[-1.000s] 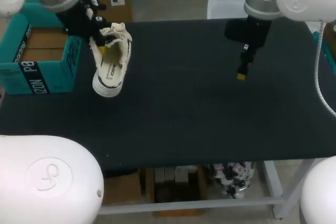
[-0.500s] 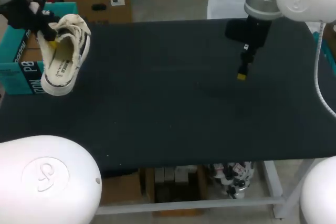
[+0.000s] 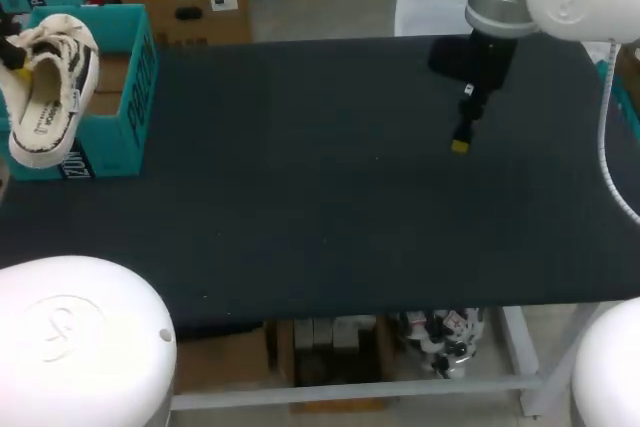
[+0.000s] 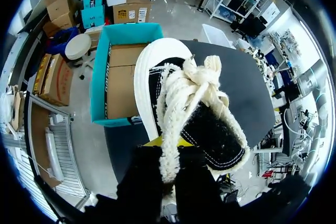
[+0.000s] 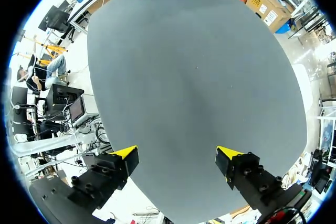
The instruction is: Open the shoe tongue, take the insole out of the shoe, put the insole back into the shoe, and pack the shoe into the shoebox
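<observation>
1. The right gripper (image 5: 177, 155) hung over the bare black table (image 3: 350, 197), well apart from the shoebox (image 3: 132, 97). Its yellow-tipped fingers stood wide apart with nothing between them. It was likely parked there to leave the packing to the other arm.
2. Nearer the shoebox, the left gripper (image 4: 168, 145) was clamped tight on the cream shoe (image 3: 50, 87). It held the shoe by its upper end, so the heel hung down and the opening faced outward. The pale insole (image 3: 45, 112) appeared to be lying inside. That hold probably served to drop the shoe in heel first.
3. The shoe hung in the air at the shoebox's side away from the table's middle, and it overlapped the front wall in the head view. The wrist view showed the open teal shoebox just beyond the sole, with its cardboard floor bare.
4. A second earlier the shoe had hung over the table, just beside the shoebox's table-side wall. It had since travelled across the shoebox's front to the far side. The right arm had not shifted.
</observation>
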{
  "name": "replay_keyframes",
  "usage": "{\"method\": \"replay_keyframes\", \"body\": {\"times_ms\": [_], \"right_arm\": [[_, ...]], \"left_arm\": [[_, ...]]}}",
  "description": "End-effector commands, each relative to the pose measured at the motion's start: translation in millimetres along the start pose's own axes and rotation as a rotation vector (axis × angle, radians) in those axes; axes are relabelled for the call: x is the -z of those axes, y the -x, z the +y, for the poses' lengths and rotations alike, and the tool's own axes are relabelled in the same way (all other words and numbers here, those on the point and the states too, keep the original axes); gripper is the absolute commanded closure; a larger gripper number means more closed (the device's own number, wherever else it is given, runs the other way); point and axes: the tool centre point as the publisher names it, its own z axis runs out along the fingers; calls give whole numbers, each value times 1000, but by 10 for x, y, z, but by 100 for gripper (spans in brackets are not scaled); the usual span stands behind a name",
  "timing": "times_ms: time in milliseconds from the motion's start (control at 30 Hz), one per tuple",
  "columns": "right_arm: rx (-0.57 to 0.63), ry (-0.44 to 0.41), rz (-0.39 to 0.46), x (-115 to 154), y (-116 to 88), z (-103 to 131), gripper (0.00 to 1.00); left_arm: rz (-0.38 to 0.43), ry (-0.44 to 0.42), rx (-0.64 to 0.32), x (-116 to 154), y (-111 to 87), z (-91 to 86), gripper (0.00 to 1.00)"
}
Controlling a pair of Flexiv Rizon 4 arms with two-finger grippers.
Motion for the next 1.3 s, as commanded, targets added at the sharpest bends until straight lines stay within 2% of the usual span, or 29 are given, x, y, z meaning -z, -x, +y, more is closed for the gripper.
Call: {"method": "replay_keyframes", "body": {"times_ms": [33,167,300,567,667,933,1133,1300], "right_arm": [[0,-3,1,6,2,5,0],[0,-3,1,6,2,5,0],[0,-3,1,6,2,5,0],[0,-3,1,6,2,5,0],[0,-3,1,6,2,5,0],[0,-3,1,6,2,5,0],[0,-3,1,6,2,5,0],[0,-3,1,6,2,5,0]], "left_arm": [[111,14,10,6,282,-201,100],[138,11,37,-71,542,-411,100],[154,23,63,-233,699,-655,100],[164,50,59,-528,749,-1107,100],[166,54,68,-627,806,-1179,100],[199,1,144,-894,1152,-1258,100],[213,11,157,-1187,1262,-1317,100],[188,45,167,-1411,1271,-1334,100]]}}
